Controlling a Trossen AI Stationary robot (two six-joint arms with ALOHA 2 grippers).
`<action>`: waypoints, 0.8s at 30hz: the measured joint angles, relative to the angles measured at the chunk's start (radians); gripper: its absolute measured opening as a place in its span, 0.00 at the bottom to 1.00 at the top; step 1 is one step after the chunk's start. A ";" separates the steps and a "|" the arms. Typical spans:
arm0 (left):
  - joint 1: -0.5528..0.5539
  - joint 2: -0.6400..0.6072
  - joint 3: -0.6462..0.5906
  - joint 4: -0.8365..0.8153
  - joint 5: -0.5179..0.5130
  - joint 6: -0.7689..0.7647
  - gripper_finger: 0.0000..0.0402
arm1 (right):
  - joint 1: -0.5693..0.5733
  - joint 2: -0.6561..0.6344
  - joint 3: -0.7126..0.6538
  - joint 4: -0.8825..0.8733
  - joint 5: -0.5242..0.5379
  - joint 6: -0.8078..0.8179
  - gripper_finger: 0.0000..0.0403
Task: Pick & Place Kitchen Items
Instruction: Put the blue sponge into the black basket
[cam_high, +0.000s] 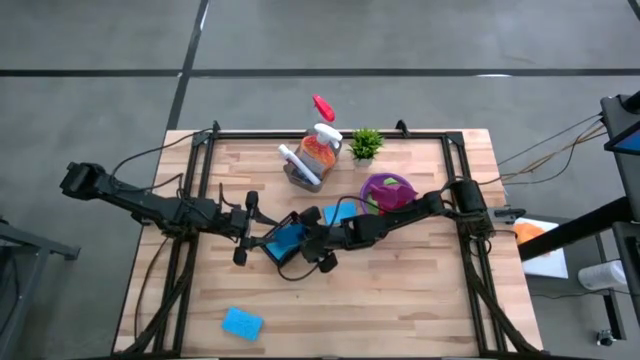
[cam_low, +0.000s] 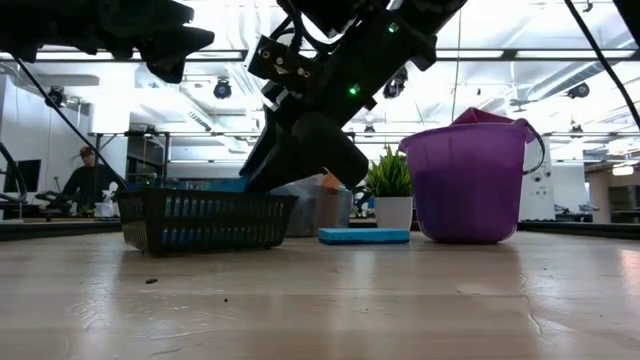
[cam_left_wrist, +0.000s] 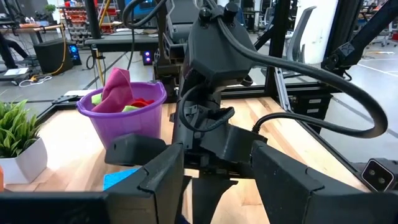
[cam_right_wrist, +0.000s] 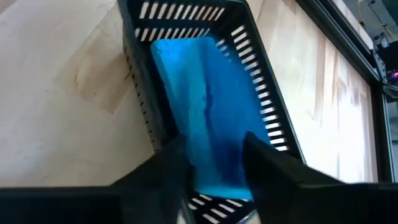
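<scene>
A black basket (cam_high: 285, 243) sits near the middle of the desk (cam_high: 420, 290), and both arms meet over it. The right claw (cam_right_wrist: 214, 163) hangs just above the basket's open top, its two dark fingers parted with a gap between them and nothing gripped; a blue sponge lies flat on the basket floor directly beneath that gap. The left claw (cam_high: 243, 228) hangs well above the basket's left end. Its fingers (cam_left_wrist: 155, 180) stand apart, and they do not touch the basket wall.

Just right of the basket, lying flat on the desk, is another blue sponge (cam_low: 364, 236); from above it shows beside the right arm (cam_high: 337, 213). Beyond that sponge stands a purple bucket (cam_low: 468, 185) holding magenta, green and red cloths (cam_left_wrist: 121, 93). A third sponge (cam_high: 242, 322) lies alone near the front edge, well apart from the basket on its left side.

Behind the basket, a grey bin (cam_high: 303, 172) holds an orange spray bottle (cam_high: 320, 146) and a white bottle (cam_high: 298, 162). A small potted plant (cam_high: 365, 144) stands right of the bin. A red item (cam_high: 323, 106) lies on the floor beyond the desk's far edge.
</scene>
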 joint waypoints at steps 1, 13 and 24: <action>0.000 0.000 0.000 0.000 0.000 0.000 0.48 | 0.000 0.000 0.002 0.000 0.002 0.001 0.45; 0.000 0.000 0.000 0.000 -0.015 0.000 0.48 | 0.000 -0.001 0.023 0.001 0.040 0.004 0.67; 0.000 0.000 0.000 -0.008 -0.015 -0.003 0.48 | 0.002 -0.002 0.029 0.016 -0.112 0.044 0.68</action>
